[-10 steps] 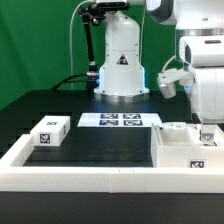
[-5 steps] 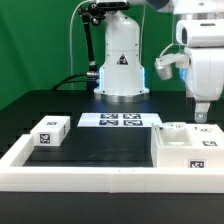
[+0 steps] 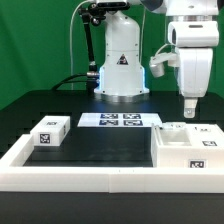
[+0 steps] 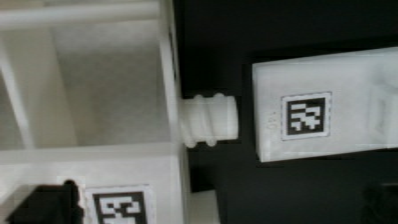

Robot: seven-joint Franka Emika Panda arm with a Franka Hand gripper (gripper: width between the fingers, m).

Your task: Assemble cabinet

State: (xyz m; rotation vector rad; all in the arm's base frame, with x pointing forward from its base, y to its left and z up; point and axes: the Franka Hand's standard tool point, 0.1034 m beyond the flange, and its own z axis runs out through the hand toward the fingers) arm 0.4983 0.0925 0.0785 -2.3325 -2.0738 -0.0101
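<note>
The cabinet body [image 3: 185, 148] is a white open box with marker tags, standing at the exterior view's right inside the border frame. In the wrist view its white walls [image 4: 80, 90] and one tag [image 4: 121, 207] show. Beside it there lies a white tagged piece [image 4: 311, 110], apart from the short round peg [image 4: 210, 115] that sticks out of the body's wall. A small white tagged piece [image 3: 50, 131] lies at the exterior view's left. My gripper [image 3: 190, 110] hangs above the cabinet body, apart from it. Its dark fingers [image 4: 45, 205] stand wide apart with nothing between them.
The low white border frame [image 3: 90, 172] rings the black mat. The marker board [image 3: 120, 121] lies flat at the back middle. The arm's white base [image 3: 121, 65] and a black stand rise behind it, before a green backdrop.
My gripper has risen from just above the cabinet body and moved toward the exterior view's left. The parts have not moved.
</note>
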